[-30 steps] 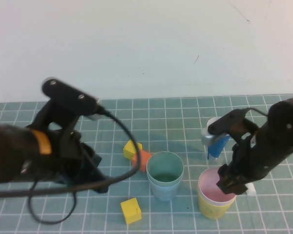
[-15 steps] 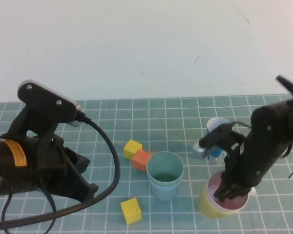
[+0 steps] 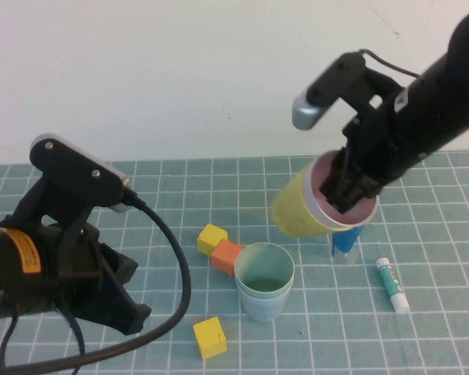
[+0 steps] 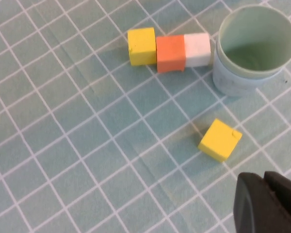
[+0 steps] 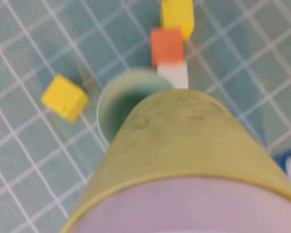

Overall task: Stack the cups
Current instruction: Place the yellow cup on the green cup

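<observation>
While your right tool (image 3: pixel 352 187) hangs in the air above the bench (image 3: pixel 453 328), it pinches the rim of the pink cup (image 3: pixel 352 215), which sits nested inside the yellow cup (image 3: pixel 301 209); the pair is lifted clear of the bench and tilted, the base pointing toward your left. Below that tool and a little to its left, the green cup (image 3: pixel 264 269) stands upright inside the light blue cup (image 3: pixel 262 305) on the gridded mat. From the right wrist camera, the yellow cup's wall (image 5: pixel 184 141) fills the foreground with the green cup's mouth (image 5: pixel 126 97) showing just beyond it.

A dark blue cup (image 3: pixel 344 242) stands partly hidden beneath the lifted pair, and a white tube with a green label (image 3: pixel 392 283) lies on the bench below your right tool, to its right.

Your left tool (image 4: pixel 269 204) hovers high at the near left with its fingers pressed together, holding nothing. Near it lies a loose yellow block (image 4: pixel 220 140); farther off, a yellow block (image 4: pixel 141 46), an orange block (image 4: pixel 170 47) and a white block (image 4: pixel 197 42) sit in a row, touching, the white one against the stacked green and light blue cups.
</observation>
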Controlling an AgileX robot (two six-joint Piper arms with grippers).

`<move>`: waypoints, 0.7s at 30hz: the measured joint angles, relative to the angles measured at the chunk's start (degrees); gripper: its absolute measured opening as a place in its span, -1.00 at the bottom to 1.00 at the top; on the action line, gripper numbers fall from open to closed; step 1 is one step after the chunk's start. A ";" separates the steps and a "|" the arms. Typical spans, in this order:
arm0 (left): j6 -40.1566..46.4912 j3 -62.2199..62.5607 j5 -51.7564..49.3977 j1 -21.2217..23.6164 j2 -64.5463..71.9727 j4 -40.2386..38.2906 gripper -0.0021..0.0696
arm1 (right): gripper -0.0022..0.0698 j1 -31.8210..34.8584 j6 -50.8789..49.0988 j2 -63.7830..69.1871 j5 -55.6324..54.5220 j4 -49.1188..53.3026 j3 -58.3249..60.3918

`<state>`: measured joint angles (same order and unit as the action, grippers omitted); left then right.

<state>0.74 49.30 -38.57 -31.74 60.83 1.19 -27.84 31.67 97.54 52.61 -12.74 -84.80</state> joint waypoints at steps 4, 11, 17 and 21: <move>0.02 -1.61 -0.14 0.00 0.00 0.47 -0.94 | -0.76 -0.74 0.71 4.01 1.23 -1.38 -4.91; 0.00 -6.22 -0.14 0.00 0.00 1.52 -0.94 | -0.77 -2.69 1.92 13.79 5.64 -1.38 -10.96; -0.25 -7.34 0.53 0.00 0.00 2.95 -0.94 | -0.76 -2.68 1.92 19.05 7.13 -1.78 -15.43; -0.74 -7.34 1.08 0.00 0.00 2.97 -0.94 | -0.76 -2.68 1.92 20.29 7.69 -1.87 -16.22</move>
<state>0.00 41.96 -37.49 -31.74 60.83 4.16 -30.51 33.59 117.83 60.29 -14.61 -101.02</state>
